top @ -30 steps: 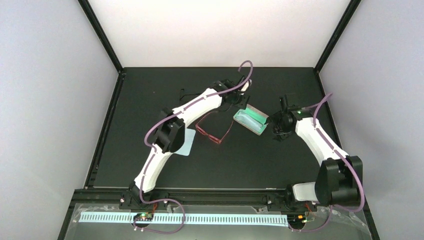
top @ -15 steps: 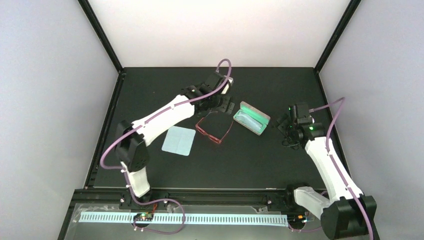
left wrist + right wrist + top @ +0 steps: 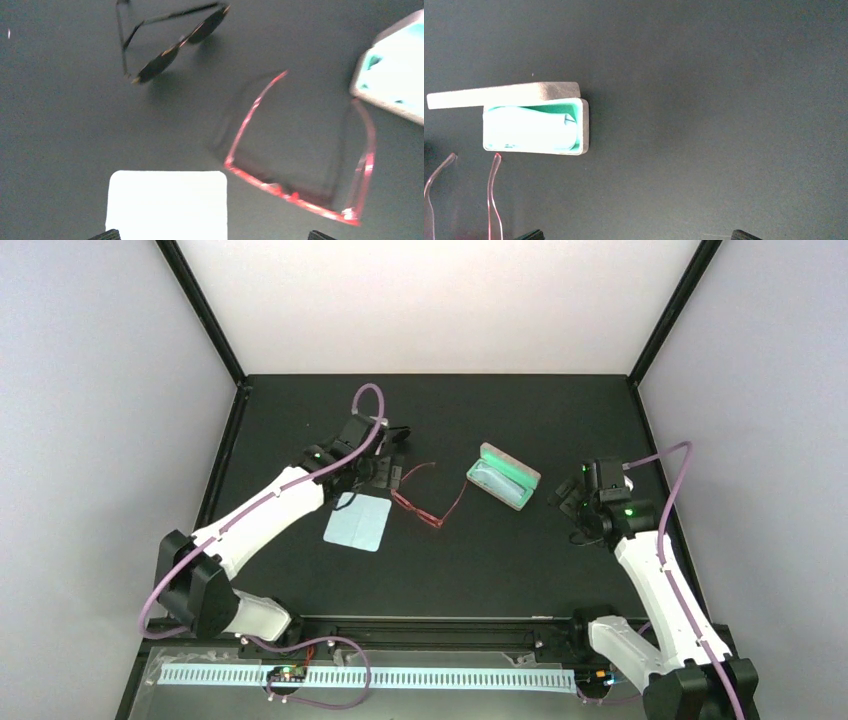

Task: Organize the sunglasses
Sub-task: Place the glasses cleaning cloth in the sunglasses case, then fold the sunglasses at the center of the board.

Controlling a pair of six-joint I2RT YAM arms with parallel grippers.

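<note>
Sunglasses are found unfolded on the desk, between cloth and case, with the front bar diagonal. Left fingers are held wide apart just beside the frame and judged nearer. Right fingers are likewise apart and kept well clear.

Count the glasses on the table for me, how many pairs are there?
2. The red sunglasses lie mid-table, between the pale cloth and the open case. The black pair sits farther back. The case holds something pale I can't make out.
</note>
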